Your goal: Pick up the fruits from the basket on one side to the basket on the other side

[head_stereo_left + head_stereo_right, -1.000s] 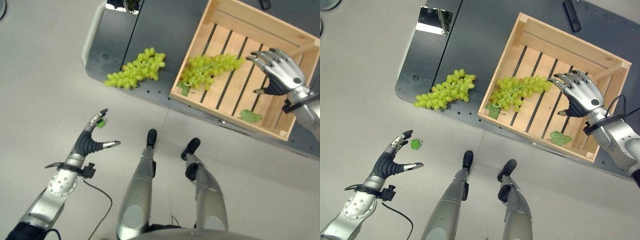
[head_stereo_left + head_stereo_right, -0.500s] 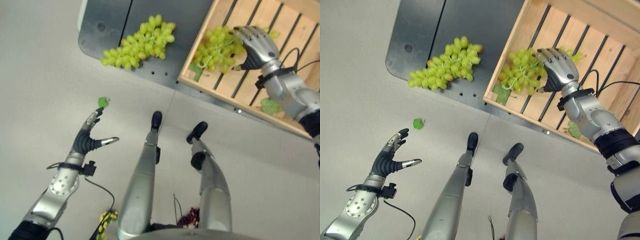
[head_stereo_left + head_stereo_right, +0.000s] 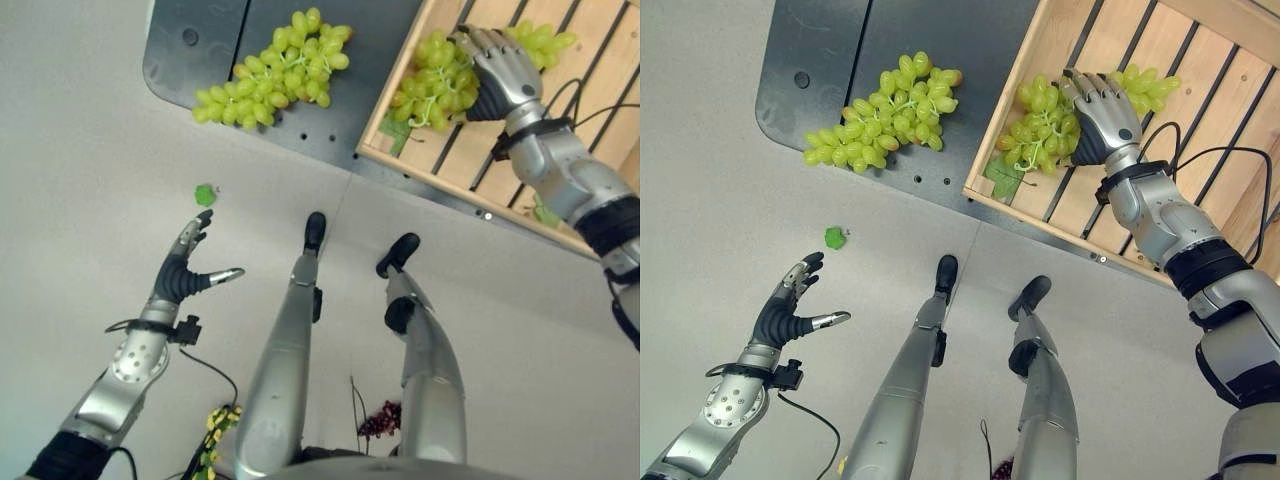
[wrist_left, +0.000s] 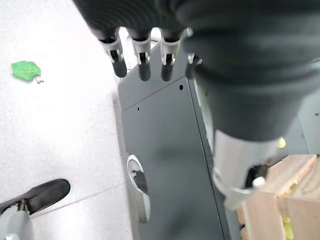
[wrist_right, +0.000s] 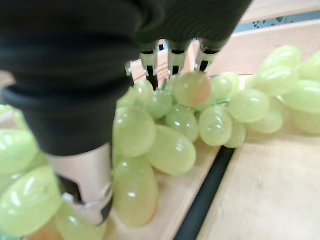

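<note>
Currently I see the wooden crate on the dark platform holding one grape bunch and a loose leaf at its near rim. That bunch's long axis runs diagonally across the slats. A second bunch lies outside the crate on the platform. My right hand rests atop the crate's bunch, fingers open. My left hand hangs spread, empty, well away from the crate, near a leaf on the floor.

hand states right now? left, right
Left hand: open, fingers spread, holding nothing, over the floor.
Right hand: on the grapes in the wooden crate; open, not gripping.
</note>
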### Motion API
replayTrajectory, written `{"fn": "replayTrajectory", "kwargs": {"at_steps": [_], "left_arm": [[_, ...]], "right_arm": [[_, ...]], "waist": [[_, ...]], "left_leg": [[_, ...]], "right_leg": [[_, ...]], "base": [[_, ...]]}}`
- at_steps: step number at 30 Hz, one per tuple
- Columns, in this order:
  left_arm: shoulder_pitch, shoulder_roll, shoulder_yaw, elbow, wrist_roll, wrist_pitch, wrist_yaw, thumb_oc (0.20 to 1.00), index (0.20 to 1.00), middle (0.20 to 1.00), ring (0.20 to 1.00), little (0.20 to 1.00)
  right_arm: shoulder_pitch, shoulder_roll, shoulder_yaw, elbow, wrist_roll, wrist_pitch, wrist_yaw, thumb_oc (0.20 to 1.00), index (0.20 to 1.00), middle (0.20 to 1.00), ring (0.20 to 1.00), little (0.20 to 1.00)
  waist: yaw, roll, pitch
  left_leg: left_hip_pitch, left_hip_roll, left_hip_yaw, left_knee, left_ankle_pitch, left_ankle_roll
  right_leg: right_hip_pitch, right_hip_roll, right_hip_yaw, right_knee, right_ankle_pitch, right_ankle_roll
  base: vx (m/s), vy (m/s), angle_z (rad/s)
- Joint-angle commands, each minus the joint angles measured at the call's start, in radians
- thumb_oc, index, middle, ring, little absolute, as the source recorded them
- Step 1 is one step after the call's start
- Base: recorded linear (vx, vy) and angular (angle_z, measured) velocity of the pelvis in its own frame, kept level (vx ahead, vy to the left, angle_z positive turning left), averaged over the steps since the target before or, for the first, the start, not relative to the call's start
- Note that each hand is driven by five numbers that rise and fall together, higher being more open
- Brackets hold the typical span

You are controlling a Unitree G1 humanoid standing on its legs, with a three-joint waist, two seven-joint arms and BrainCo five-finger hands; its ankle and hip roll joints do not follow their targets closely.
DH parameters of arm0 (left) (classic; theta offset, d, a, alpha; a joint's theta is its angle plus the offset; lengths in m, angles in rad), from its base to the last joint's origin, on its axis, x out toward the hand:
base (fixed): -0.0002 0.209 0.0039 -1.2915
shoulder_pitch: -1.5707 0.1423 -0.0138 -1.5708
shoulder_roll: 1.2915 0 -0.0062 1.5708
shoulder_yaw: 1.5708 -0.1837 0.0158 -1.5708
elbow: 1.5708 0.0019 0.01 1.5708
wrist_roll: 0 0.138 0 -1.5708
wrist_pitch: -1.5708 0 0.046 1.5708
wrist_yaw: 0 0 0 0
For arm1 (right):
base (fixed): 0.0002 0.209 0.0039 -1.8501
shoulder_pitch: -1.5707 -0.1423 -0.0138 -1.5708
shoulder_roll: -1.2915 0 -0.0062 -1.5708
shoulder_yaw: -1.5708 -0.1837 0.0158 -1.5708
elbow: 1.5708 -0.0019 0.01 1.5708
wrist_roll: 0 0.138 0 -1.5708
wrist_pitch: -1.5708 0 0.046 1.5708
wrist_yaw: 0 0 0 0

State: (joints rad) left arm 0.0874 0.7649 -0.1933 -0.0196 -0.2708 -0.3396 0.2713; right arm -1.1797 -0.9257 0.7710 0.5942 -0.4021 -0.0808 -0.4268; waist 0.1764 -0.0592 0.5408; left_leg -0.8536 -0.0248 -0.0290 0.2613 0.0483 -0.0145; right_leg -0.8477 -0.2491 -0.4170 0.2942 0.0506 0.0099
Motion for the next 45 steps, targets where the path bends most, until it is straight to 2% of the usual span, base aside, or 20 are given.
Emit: {"fn": "replayTrajectory", "kwargs": {"at_steps": [1,11,12,13,21,37,45], "left_arm": [[0.031,-0.023,0.003,-0.077,-0.007,-0.040,0.020,1.000,1.000,1.000,1.000,1.000],[0.037,-0.018,0.004,-0.073,0.015,-0.043,0.026,1.000,1.000,1.000,1.000,1.000],[0.033,-0.020,0.001,-0.070,0.017,-0.044,0.029,1.000,1.000,1.000,1.000,1.000],[0.032,-0.022,-0.001,-0.068,0.019,-0.043,0.029,1.000,1.000,1.000,1.000,1.000],[0.037,-0.034,0.010,-0.067,0.020,-0.043,0.033,1.000,1.000,1.000,1.000,1.000],[0.044,-0.040,0.018,-0.072,0.013,-0.038,0.035,1.000,1.000,1.000,1.000,1.000],[0.044,-0.053,0.023,-0.072,0.003,-0.031,0.032,1.000,1.000,1.000,1.000,1.000]], "right_arm": [[-0.029,-0.036,0.136,-0.013,-0.019,-0.016,0.012,1.000,1.000,1.000,1.000,1.000],[-0.130,-0.049,0.285,0.083,-0.098,-0.009,0.059,1.000,1.000,1.000,1.000,1.000],[-0.141,-0.040,0.292,0.118,-0.090,-0.006,0.068,0.363,0.363,0.363,0.363,0.363],[-0.148,-0.033,0.299,0.133,-0.087,-0.005,0.074,0.200,0.200,0.200,0.200,0.200],[-0.156,0.008,0.283,0.167,-0.059,-0.005,0.079,0.200,0.200,0.200,0.200,0.200],[-0.132,0.036,0.267,0.146,-0.064,-0.006,0.076,0.200,0.200,0.200,0.200,0.200],[-0.086,0.020,0.185,0.054,0.006,-0.017,0.051,0.200,0.200,0.200,0.200,0.200]], "waist": [[-0.021,0.036,-0.021],[-0.025,0.026,-0.021],[-0.025,0.024,-0.021],[-0.025,0.024,-0.021],[-0.028,0.020,-0.021],[-0.030,0.008,-0.021],[-0.037,0.004,-0.021]], "left_leg": [[0.023,-0.025,-0.023,-0.047,-0.014,0.015],[0.000,-0.023,-0.026,-0.044,-0.017,0.012],[-0.001,-0.023,-0.025,-0.043,-0.018,0.011],[-0.001,-0.022,-0.025,-0.044,-0.018,0.011],[-0.009,-0.021,-0.025,-0.043,-0.019,0.011],[-0.017,-0.020,-0.024,-0.039,-0.024,0.013],[-0.014,-0.019,-0.023,-0.032,-0.022,0.013]], "right_leg": [[-0.046,-0.084,0.049,0.022,0.074,0.156],[-0.070,-0.081,0.054,0.021,0.073,0.154],[-0.069,-0.081,0.055,0.018,0.075,0.154],[-0.070,-0.080,0.055,0.017,0.075,0.154],[-0.073,-0.074,0.058,0.011,0.074,0.151],[-0.073,-0.067,0.062,-0.002,0.078,0.152],[-0.072,-0.072,0.060,0.008,0.077,0.151]], "base": [[0.00,0.000,0.00],[0.00,0.000,0.00],[0.00,0.000,0.00],[0.00,0.000,0.00],[0.00,0.000,0.00],[0.00,0.000,0.00],[0.00,0.000,0.00]]}}
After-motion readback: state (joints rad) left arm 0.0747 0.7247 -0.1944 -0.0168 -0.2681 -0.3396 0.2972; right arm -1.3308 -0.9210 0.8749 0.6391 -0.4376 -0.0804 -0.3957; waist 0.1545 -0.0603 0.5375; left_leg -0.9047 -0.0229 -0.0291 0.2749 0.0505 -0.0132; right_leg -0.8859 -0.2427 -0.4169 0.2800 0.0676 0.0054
